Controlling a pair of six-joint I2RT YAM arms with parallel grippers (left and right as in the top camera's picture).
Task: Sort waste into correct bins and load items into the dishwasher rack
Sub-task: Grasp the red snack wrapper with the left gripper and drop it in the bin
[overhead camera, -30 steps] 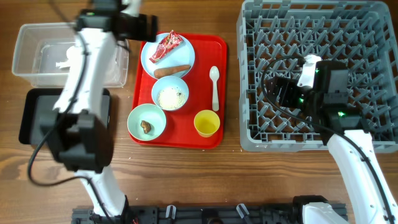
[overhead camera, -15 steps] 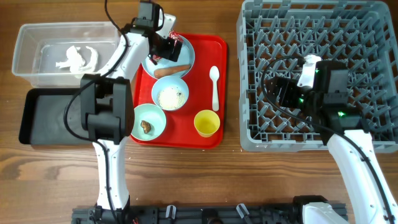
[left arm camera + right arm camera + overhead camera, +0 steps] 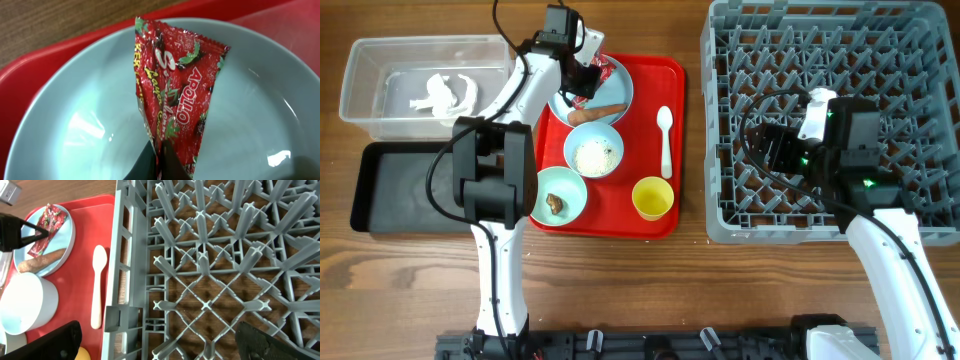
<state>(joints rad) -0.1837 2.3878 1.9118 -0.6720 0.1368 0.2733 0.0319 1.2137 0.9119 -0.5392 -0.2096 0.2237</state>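
Overhead, the left claw (image 3: pixel 584 84) sits at upper centre-left over the pale blue round plate (image 3: pixel 620 88), with the red printed foil wrapper (image 3: pixel 601 66) just at its tips. In the left wrist view, the claw, low in frame, is pinched shut on the wrapper's lower corner. In the right wrist view, the right claw (image 3: pixel 165 347) is spread wide above the grey plastic grid rack (image 3: pixel 210 270).

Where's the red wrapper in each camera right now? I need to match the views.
Overhead: wrapper at the top edge of the plate, upper left of centre.
Left wrist: wrapper fills mid-frame over the plate, its lower end pinched by the left pincer.
Right wrist: wrapper in the upper left corner, on the plate.
Shared landmark: the pale blue plate.
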